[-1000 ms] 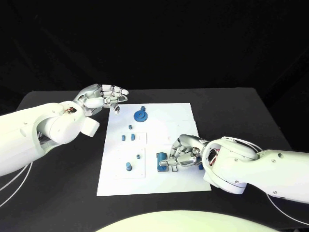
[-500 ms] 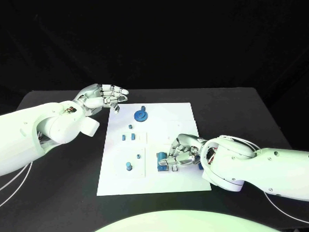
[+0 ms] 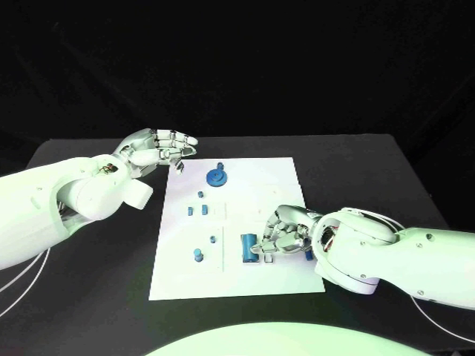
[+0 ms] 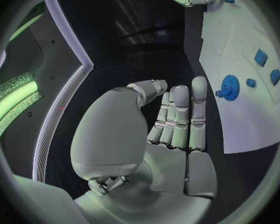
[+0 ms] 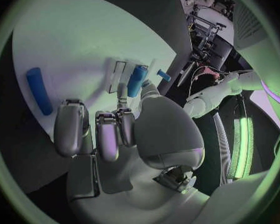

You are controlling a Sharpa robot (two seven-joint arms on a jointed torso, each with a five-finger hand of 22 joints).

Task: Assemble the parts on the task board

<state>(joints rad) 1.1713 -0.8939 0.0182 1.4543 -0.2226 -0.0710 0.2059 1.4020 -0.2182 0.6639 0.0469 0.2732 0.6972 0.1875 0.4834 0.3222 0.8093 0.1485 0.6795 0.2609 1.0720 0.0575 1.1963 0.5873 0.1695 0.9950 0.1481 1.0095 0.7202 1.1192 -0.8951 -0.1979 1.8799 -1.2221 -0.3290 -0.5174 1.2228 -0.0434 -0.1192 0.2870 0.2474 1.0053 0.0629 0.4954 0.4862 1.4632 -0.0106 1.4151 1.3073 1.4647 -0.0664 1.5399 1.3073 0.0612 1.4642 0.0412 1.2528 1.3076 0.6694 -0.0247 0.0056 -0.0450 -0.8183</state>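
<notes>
- Head view: the white task board (image 3: 254, 215) lies mid-table. The right hand (image 3: 283, 234) is over the board's near right part, its fingers curled downward. A blue cylinder (image 3: 247, 247) lies on the board just beside those fingertips, on the side toward the board's middle. Whether the fingers touch it cannot be told here.
- Head view: the left hand (image 3: 157, 149) is off the board's far left corner, above the black table (image 3: 398, 170), fingers nearly straight and holding nothing. A blue gear (image 3: 216, 176) stands on the far part of the board, near that hand but apart from it. Small blue pegs (image 3: 198, 211) stand around the board's middle.
- Left wrist view: the left hand (image 4: 171, 129) has straight fingers lying close together, the thumb folded alongside, nothing held. The blue gear (image 4: 229, 87) sits on the board beyond the fingertips, clear of them.
- Right wrist view: the right hand (image 5: 109, 134) has its fingers bent over the board with no part between them. One blue cylinder (image 5: 38, 90) lies on the board beside the outermost finger, apart from it. A second blue cylinder (image 5: 136, 80) lies just beyond the thumb tip; contact cannot be told.
</notes>
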